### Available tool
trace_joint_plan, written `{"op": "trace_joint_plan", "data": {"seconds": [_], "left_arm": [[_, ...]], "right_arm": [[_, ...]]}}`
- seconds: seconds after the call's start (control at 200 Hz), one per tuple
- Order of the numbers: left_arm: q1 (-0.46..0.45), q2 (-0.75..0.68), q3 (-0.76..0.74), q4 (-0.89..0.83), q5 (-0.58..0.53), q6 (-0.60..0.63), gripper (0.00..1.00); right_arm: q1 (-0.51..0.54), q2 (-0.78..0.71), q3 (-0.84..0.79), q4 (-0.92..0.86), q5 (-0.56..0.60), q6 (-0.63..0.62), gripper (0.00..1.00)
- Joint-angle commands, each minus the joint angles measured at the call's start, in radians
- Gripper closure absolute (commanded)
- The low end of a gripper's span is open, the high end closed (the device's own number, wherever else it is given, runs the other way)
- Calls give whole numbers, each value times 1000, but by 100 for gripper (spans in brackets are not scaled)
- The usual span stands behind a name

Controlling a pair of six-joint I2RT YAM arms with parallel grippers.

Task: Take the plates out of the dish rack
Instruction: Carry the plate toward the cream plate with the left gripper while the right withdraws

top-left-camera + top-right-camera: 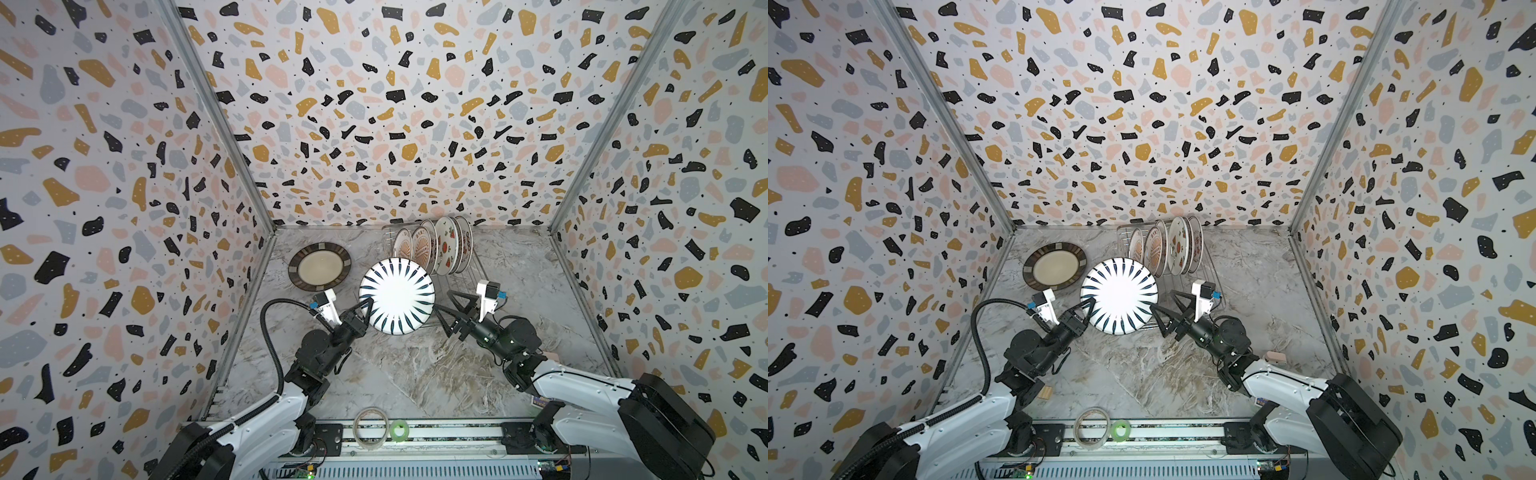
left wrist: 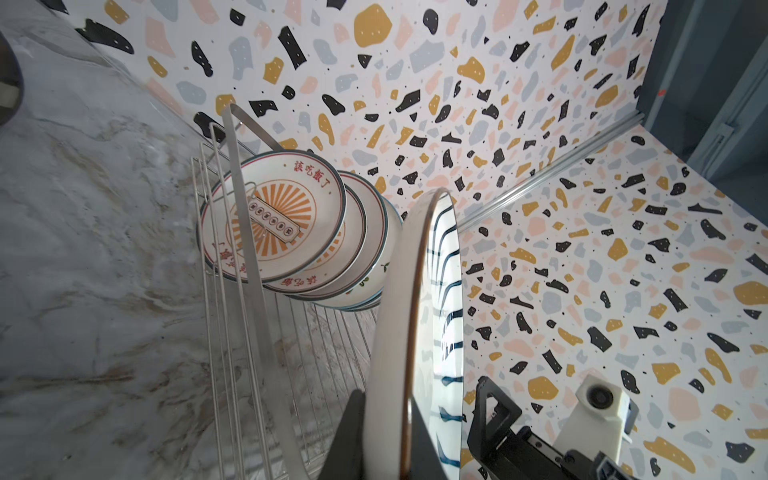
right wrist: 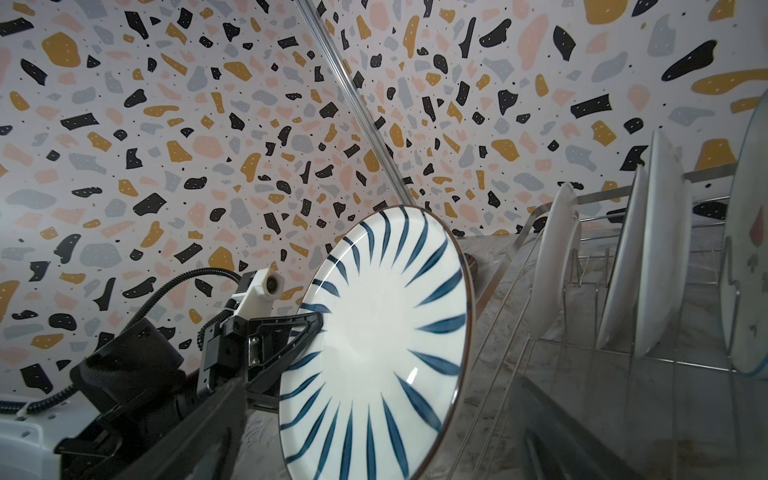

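White blue-stroke plate (image 1: pixel 397 301) is pinched at its left rim by my left claw (image 1: pixel 368 306), jaws narrow on the edge. It's up off the table, tilted, face turned up and toward my right claw (image 1: pixel 441 300). That claw sits just beside the plate's right rim with its jaws spread wide, gripping nothing.

Close behind and right of the held plate is the dish rack (image 1: pixel 463 286), its near end under my right claw.

Counts:
- 1 plate held
- 1 brown-rim plate (image 1: pixel 319 266) flat on the marble table (image 1: pixel 415 374), left of the rack
- 5 racked plates (image 1: pixel 419 249) upright as far as I can count, since the edges overlap
- 2 tape rolls on the near rail: clear roll (image 1: pixel 356 428), green roll (image 1: pixel 394 431)
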Motion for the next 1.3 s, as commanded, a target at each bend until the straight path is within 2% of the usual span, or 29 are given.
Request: {"op": "trace_joint_plan", "data": {"seconds": [0.0,0.075,0.23,0.375,0.43,0.516,0.611,0.681,0.836,1.021,1.111,1.296], "left_arm": [[47,-30,71,203,-22,-60,100],[87,-36,67,180,-63,-78,100],[160,-13,63,191,-113,-129,100],[213,38,65,221,-145,-170,100],[228,55,65,221,-160,-185,100],[252,78,62,223,-178,-204,100],[296,93,65,215,-169,-227,100],[337,92,66,209,-155,-246,100],[394,75,96,97,-209,-249,100],[477,117,121,100,-185,-298,100],[490,145,155,75,-195,-302,100],[506,196,204,29,-237,-286,100]], "right_arm": [[45,-27,-9,14,68,-116,1],[70,-20,0,-5,130,-142,1],[93,29,43,-24,139,-163,1],[138,105,173,-141,162,-223,1],[165,139,225,-179,204,-260,1],[229,197,272,-151,358,-349,1],[269,267,315,-106,408,-425,1],[269,316,387,-166,395,-427,1],[277,399,506,-245,379,-445,1],[276,517,663,-370,321,-404,1],[280,578,758,-454,305,-394,1],[287,655,849,-494,316,-396,1]]}}
